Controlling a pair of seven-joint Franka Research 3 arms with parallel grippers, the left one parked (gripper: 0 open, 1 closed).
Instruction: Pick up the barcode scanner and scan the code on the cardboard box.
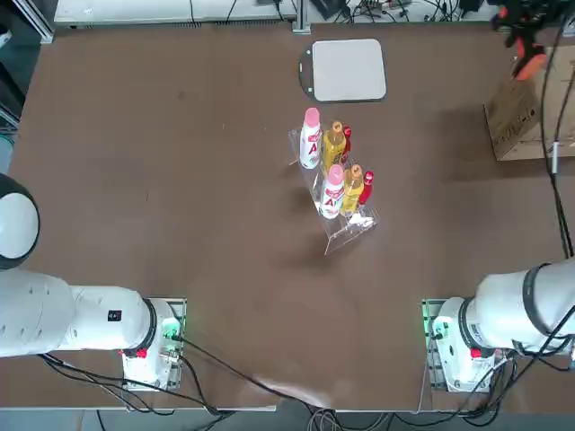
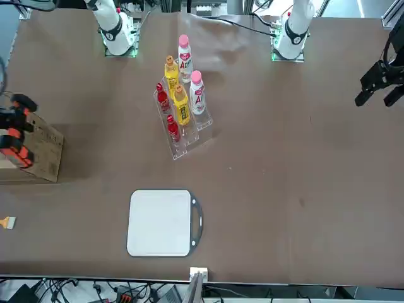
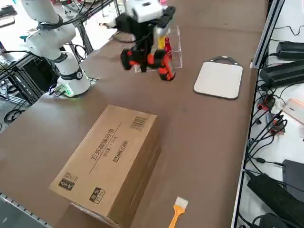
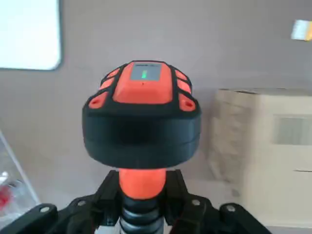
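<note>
Top view: mounted overhead, looking straight down on the desk (image 1: 180, 224); arm bases at the lower edge, far from the surface.

Front view: set high across the desk, facing the robot; bases appear along the upper edge.

Right side view: raised at the robot's right, angled diagonally over the desk, nearer than the first two.

Right wrist view: carried on the working arm, very close to the end effector (image 4: 144, 204).

Shared: the bottle rack (image 1: 337, 184) and grey pad (image 1: 348, 70) are seen in the three fixed views; the cardboard box (image 3: 111, 161) is seen in all four.
</note>
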